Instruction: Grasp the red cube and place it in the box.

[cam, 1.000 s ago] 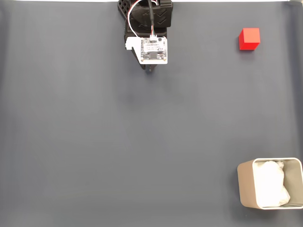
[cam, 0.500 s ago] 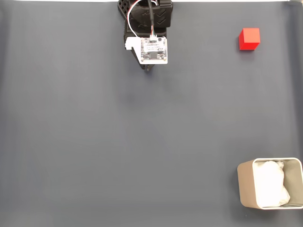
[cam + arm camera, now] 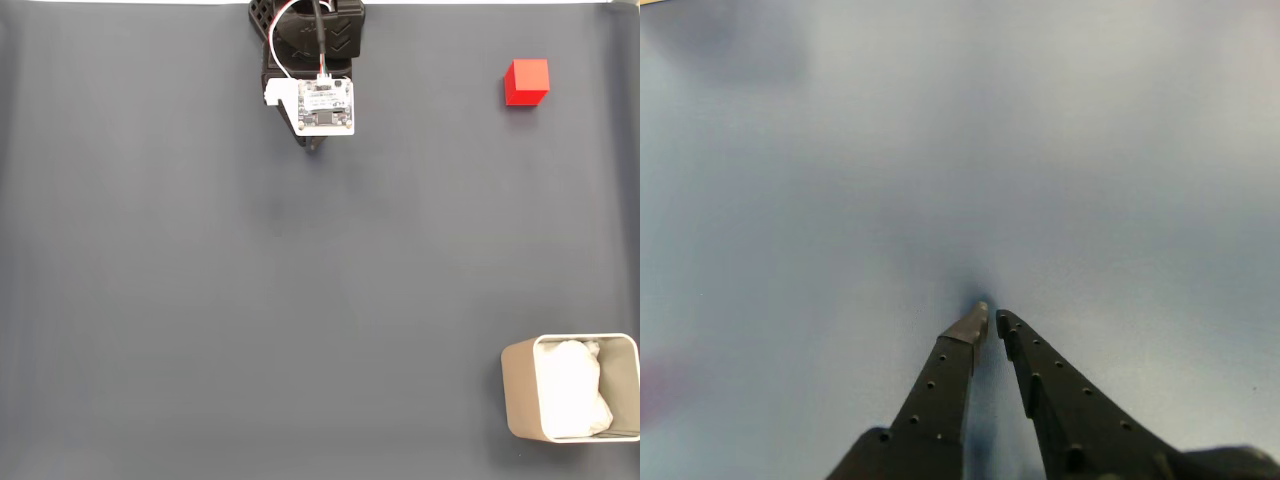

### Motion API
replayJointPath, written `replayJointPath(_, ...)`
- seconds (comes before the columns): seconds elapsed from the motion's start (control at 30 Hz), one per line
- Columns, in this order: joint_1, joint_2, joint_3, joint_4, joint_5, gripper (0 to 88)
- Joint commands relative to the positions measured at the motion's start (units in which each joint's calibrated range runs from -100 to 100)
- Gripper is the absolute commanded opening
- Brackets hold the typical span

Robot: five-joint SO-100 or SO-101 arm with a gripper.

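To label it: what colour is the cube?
Bright red cube, shown best in the fixed view.

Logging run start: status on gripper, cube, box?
Gripper shut, empty, at top centre. Red cube top right, untouched. Box bottom right. Path clear.

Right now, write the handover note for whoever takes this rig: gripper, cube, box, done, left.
Gripper: shut on nothing in the wrist view, tips just above the bare grey mat.
Red cube: on the mat, top right in the fixed view, far from the arm at top centre.
Box: bottom right, paper-lined, no cube inside.
Done: nothing.
Left: reach the cube, grasp it, carry it to the box, release.
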Motion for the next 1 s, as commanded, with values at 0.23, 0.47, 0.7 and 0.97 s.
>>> replayJointPath(0.23,0.5,0.0,0.5,0.0,0.0,0.0)
replayJointPath(0.47,0.7,0.5,0.5,-7.4,0.4,0.0)
replayJointPath(0.7,0.9,2.6,-0.5,-14.9,0.6,0.0)
replayJointPath(0.97,0.5,5.4,-3.9,-20.6,0.3,0.0)
